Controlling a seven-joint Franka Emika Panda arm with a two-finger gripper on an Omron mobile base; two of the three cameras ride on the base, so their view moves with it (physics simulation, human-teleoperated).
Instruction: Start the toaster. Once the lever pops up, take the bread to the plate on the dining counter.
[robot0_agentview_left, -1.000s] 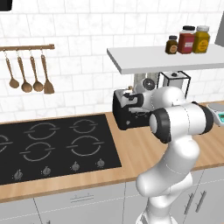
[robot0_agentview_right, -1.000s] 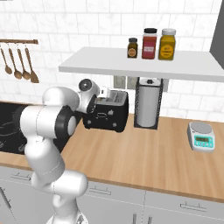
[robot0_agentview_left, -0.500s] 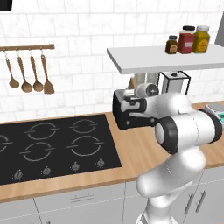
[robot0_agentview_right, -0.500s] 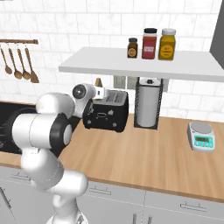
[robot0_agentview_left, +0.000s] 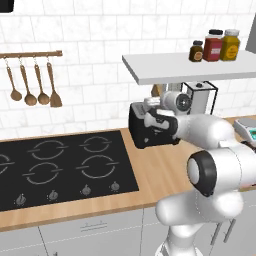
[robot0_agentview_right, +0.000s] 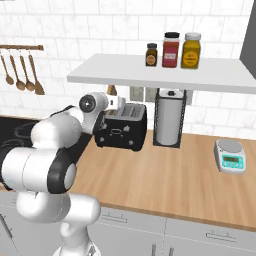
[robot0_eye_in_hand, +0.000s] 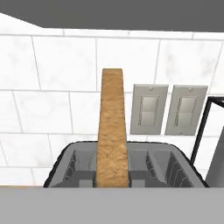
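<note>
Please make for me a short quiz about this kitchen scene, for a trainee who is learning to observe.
1. True or false: the small black boxy toaster lies on its side.
2. What does the two-finger tool grip? A: a wooden spoon. B: the thin tan bread slice. C: a red jar.
3. Fill in: the white wall shelf carries ___ jars.
Key: 1 false; 2 B; 3 three.
</note>
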